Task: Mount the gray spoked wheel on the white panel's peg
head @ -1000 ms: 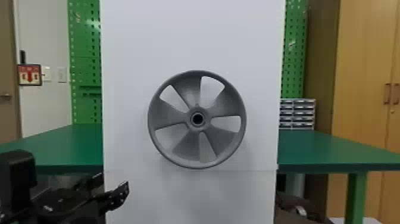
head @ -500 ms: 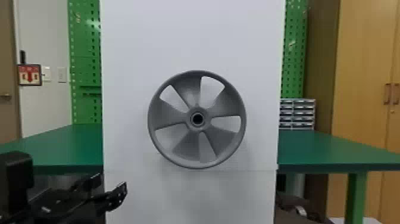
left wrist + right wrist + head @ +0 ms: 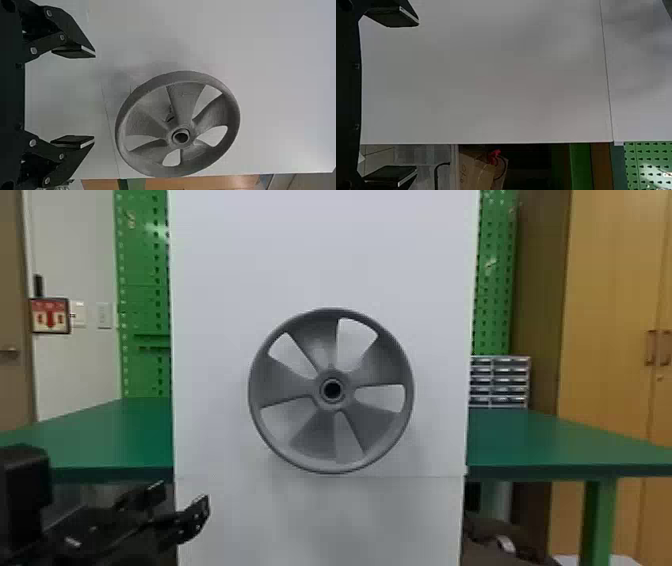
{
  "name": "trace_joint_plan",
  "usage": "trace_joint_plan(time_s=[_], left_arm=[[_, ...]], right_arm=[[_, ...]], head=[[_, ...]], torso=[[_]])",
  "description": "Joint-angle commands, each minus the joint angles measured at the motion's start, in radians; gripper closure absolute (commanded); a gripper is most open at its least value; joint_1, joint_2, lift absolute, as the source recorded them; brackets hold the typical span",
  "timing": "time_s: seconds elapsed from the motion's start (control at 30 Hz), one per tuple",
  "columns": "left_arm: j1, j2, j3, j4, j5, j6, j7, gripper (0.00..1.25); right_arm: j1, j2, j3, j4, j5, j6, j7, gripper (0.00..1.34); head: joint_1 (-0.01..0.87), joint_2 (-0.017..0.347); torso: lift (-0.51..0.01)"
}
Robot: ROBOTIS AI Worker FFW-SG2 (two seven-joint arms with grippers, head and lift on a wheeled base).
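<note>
Your left gripper (image 3: 181,496) was low on the left, in front of the white panel (image 3: 320,265), its jaws spread wide and clear of the gray spoked wheel (image 3: 332,405). The wheel hung upright at the panel's front, mid-width, its hub facing you. On your right gripper (image 3: 417,97), the jaws were also well apart, before the panel. The green counter (image 3: 540,440) ran behind, showing left and right of the panel.

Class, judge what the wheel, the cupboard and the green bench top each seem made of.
Wheel: matt grey, perhaps moulded plastic or painted metal; its even colour leaves both open.
Cupboard: satin wood or veneer, from its tan grain.
Bench top: smooth, possibly laminate; uniformly green.
</note>
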Motion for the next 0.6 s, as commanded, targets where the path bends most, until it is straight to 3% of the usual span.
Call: trace_joint_plan(time_s=[0.0, 0.57], left_arm=[[-0.001, -0.003, 0.002, 0.0, -0.001, 0.0, -0.001, 0.48], [0.001, -0.017, 0.006, 0.0, -0.012, -0.003, -0.008, 0.48]], right_arm=[[-0.006, -0.003, 0.003, 0.0, -0.001, 0.0, 0.001, 0.0], [-0.004, -0.014, 0.017, 0.0, -0.01, -0.005, 0.003, 0.0]], head=[[0.1, -0.008], [0.1, -0.008]], torso=[[-0.48], [-0.48]])
